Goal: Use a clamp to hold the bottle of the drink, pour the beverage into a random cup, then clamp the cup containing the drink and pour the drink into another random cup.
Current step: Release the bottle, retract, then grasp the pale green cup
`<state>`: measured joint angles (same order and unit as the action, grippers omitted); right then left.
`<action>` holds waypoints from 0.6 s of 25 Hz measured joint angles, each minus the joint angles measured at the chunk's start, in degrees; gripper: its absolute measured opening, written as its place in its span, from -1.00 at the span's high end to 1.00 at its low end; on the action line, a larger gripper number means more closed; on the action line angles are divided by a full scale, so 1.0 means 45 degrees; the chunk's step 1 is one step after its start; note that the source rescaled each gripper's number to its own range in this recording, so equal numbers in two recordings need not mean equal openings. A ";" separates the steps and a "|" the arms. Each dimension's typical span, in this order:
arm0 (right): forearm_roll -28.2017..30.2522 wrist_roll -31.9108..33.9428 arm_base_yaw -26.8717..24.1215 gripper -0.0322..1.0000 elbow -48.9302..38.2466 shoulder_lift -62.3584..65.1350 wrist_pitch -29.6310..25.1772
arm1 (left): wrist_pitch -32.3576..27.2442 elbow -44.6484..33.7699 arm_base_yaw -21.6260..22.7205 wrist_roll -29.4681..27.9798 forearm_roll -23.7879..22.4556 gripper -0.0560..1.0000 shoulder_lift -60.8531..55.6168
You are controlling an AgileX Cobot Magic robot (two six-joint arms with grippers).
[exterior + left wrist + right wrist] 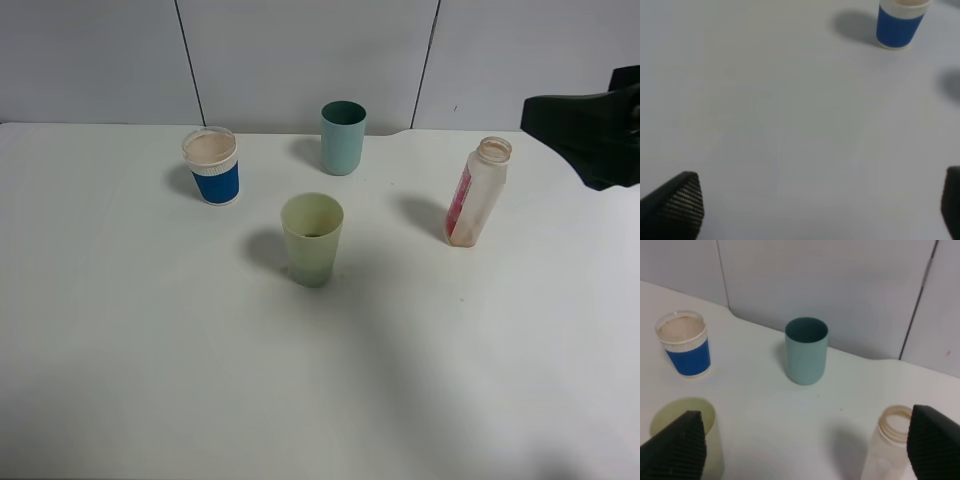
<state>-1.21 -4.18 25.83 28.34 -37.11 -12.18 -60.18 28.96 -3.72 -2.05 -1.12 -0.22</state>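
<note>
From the high camera, the pale tumbler point(312, 240) stood upright near the middle of the white table point(120, 380), with a dark patch low inside it; whether that was liquid could not be told. Taking that tumbler as the dial's centre, the blue cup point(211, 165) stood at 10 o'clock, the teal tumbler point(343, 137) just past 12, and the bottle point(478, 192) between 2 and 3, capless and upright, looking nearly empty with a reddish tinge at its base. All four stood apart from one another. The dark bulk of the right arm point(590, 125) hung at about 2 o'clock from the bottle, near it but clear of it. Its jaws could not be made out here.

In the left wrist camera, the left gripper point(815, 205) had its jaws spread as wide as the picture, with only bare table between them. The blue cup point(900, 22) stood well beyond the gripper, untouched.

In the right wrist camera, the right gripper point(805, 445) had its jaws well apart and pinched nothing. The neck of the bottle point(892, 440) rose just inside one jaw, whether touching it I cannot tell, and the pale tumbler point(687, 427) sat partly behind the other. The teal tumbler point(806, 350) and the blue cup point(684, 342) stood farther off, towards the wall.
</note>
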 joint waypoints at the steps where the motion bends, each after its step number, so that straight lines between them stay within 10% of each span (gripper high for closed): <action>1: 0.0270 0.0286 -0.0016 -0.35 0.0000 0.0338 -0.0317 | 0.0000 0.0000 0.0000 0.0000 0.0000 -1.00 0.0000; 15: 0.1416 0.0930 -0.0032 -0.34 0.0000 0.4342 -0.4969 | 0.0000 0.0000 0.0000 0.0000 0.0000 -1.00 0.0000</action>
<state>5.16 0.00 25.69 28.34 -17.57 -34.54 -60.18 28.96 -3.72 -2.05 -1.12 -0.22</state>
